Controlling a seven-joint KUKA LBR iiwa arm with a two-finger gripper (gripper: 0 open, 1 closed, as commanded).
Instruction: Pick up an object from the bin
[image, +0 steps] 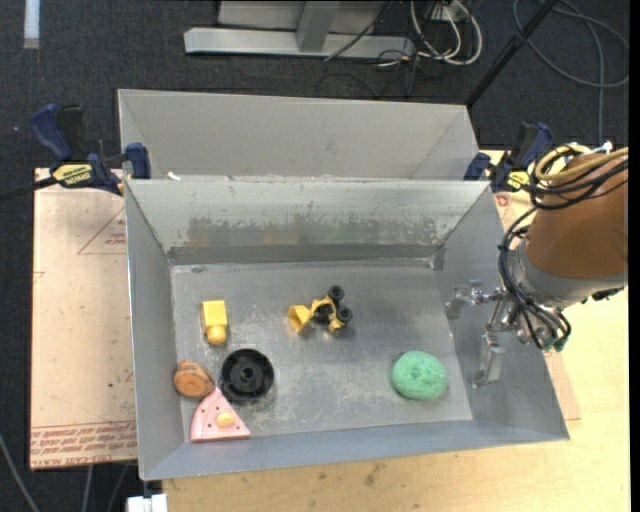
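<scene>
Pink wedge (218, 418) lies by the bin's (300, 232) near wall, crowded by 3 neighbours: a brown disc (193, 379), black ring (246, 373) and yellow block (214, 321). Well apart on the right, the gripper (486, 368) hangs low, open or closed I cannot tell, nothing visibly held. Just beside it, the green round lump (418, 376) lies alone and looks the easiest pick.

Round green lump (418, 376), lower right
</scene>
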